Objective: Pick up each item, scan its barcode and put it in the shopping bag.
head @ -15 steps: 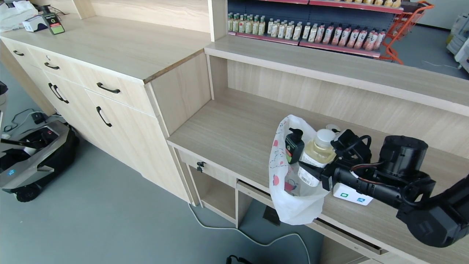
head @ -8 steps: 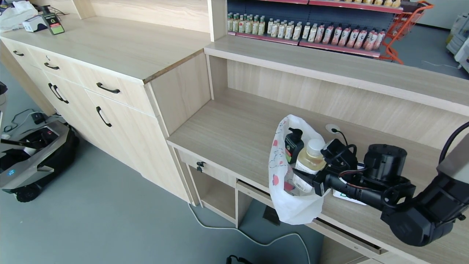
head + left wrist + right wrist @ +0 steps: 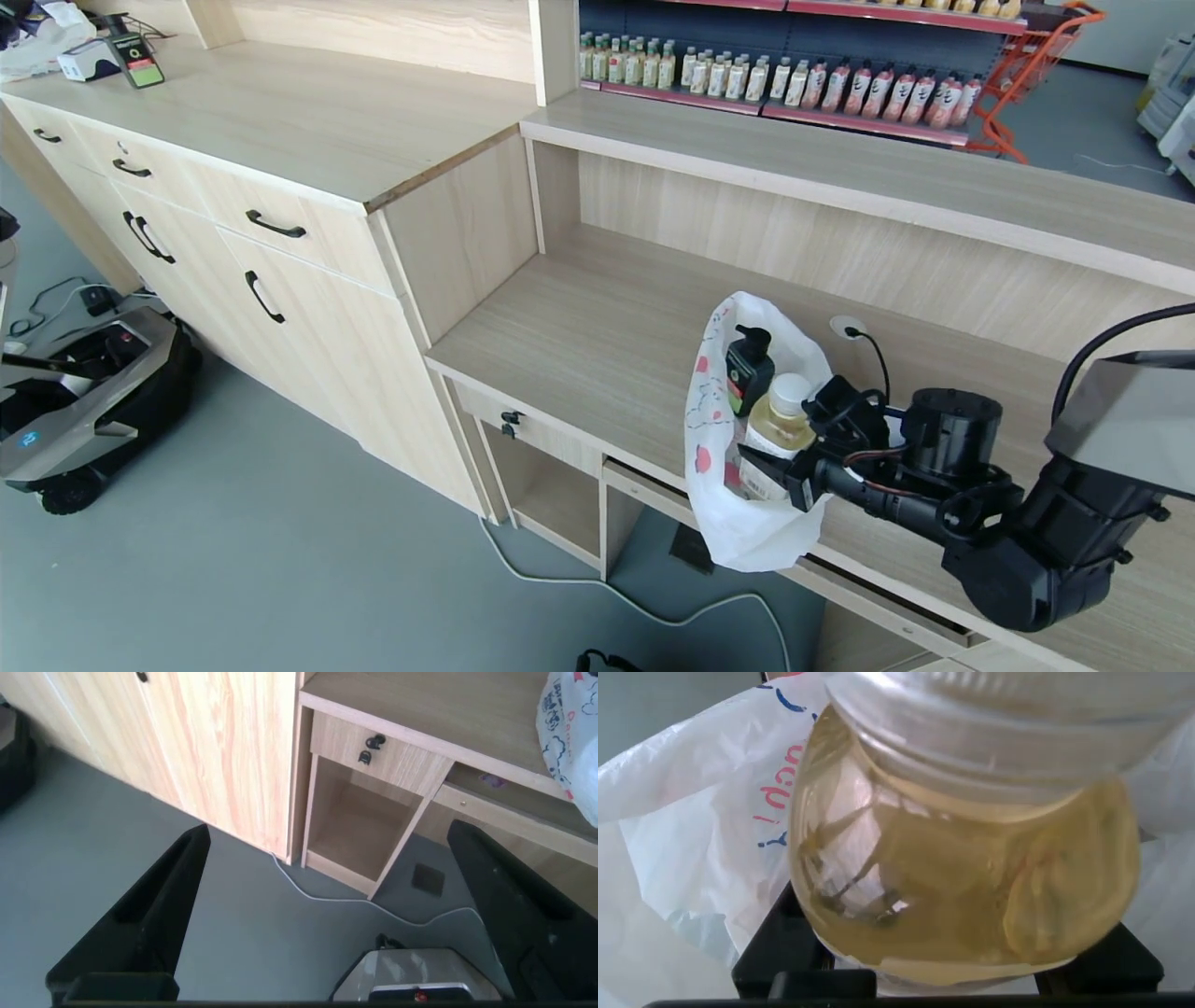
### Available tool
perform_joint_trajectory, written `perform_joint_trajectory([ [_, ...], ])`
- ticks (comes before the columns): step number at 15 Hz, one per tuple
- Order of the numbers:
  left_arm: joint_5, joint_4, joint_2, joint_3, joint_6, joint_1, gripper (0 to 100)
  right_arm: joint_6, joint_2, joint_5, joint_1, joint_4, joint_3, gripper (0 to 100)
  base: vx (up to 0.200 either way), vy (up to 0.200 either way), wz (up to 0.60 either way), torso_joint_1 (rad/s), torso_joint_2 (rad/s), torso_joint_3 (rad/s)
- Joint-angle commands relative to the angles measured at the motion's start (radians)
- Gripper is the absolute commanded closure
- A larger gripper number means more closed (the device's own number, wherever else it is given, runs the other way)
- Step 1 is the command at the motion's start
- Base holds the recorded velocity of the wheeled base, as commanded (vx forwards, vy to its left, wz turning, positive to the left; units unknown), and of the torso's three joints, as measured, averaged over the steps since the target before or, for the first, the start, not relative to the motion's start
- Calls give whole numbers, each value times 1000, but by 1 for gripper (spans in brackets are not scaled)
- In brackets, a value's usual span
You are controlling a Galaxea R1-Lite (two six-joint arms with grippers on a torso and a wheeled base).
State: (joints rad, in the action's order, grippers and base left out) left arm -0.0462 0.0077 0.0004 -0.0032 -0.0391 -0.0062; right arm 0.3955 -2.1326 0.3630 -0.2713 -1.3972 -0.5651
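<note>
Lowered deeper into shopping bag (image 3: 714, 448), right tool (image 3: 770, 467) pinches yellow-liquid bottle (image 3: 780, 425), pump bottle (image 3: 749, 373) at 11 o'clock; left tool (image 3: 327, 919) spread.

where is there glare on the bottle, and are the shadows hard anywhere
Right wrist view: pale streaky reflections cross the bottle. Head view: even light, no hard shadows on the counter around the shopping bag. Left wrist view: the left gripper shows dark against the lit floor.

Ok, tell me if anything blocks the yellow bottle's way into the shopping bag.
Nothing visible does. The yellow bottle, held by the right gripper, is partway into the shopping bag; the black pump bottle stands beside it.
</note>
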Motion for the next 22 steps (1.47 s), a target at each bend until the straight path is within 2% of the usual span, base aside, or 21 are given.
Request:
perform_joint_trajectory([
  [1,0,0,0,0,-1,0,0,0,-20,1,3,-2,-4,100,0,0,0,0,0,0],
  [10,0,0,0,0,-1,0,0,-17,-13,1,58,11,16,100,0,0,0,0,0,0],
  [11,0,0,0,0,-1,0,0,-23,-9,1,58,12,16,0,0,0,0,0,0,0],
  [13,0,0,0,0,-1,0,0,-37,17,1,57,24,16,0,0,0,0,0,0,0],
  [15,0,0,0,0,-1,0,0,-61,117,1,55,121,14,0,0,0,0,0,0,0],
  [17,0,0,0,0,-1,0,0,-61,296,1,55,280,31,0,0,0,0,0,0,0],
  [18,0,0,0,0,-1,0,0,-60,444,-1,63,408,50,0,0,0,0,0,0,0],
  [22,0,0,0,0,-1,0,0,-49,769,-10,112,646,93,0,0,0,0,0,0,0],
])
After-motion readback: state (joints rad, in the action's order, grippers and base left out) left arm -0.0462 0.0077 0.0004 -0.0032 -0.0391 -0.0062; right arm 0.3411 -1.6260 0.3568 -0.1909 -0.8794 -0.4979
